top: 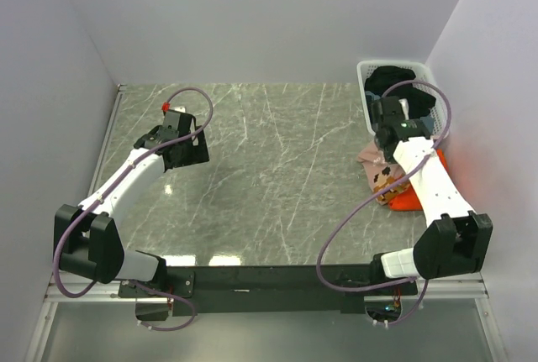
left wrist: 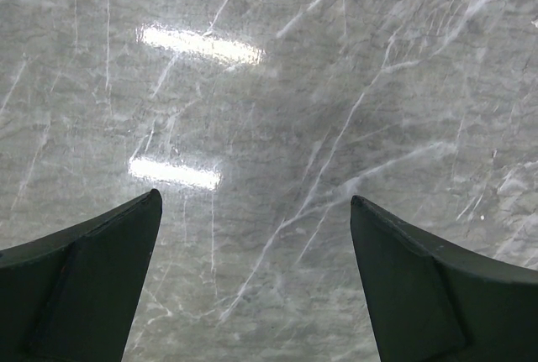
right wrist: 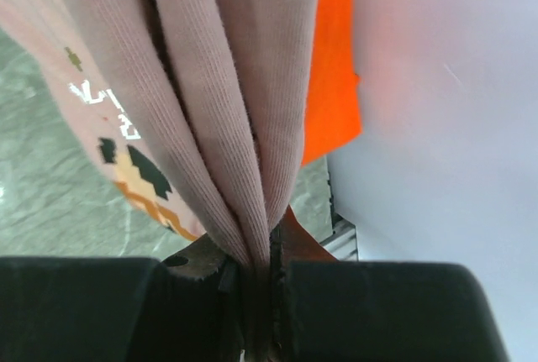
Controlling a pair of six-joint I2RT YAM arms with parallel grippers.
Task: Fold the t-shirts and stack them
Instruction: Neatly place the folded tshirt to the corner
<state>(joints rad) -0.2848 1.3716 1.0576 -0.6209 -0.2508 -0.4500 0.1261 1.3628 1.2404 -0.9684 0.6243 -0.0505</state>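
Ribbed matt pink cloth tee (right wrist: 210, 85); glossy marble-look table (left wrist: 336, 85); basket (top: 365, 70) seemingly white plastic.

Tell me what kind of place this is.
Probably a robot lab test cell: plain white walls box in a marble-look table, with a white laundry basket and pink tee for folding practice.

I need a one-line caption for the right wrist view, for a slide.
Right jaws shut on a bunched fold of the dusty-pink tee, with the orange tee behind.
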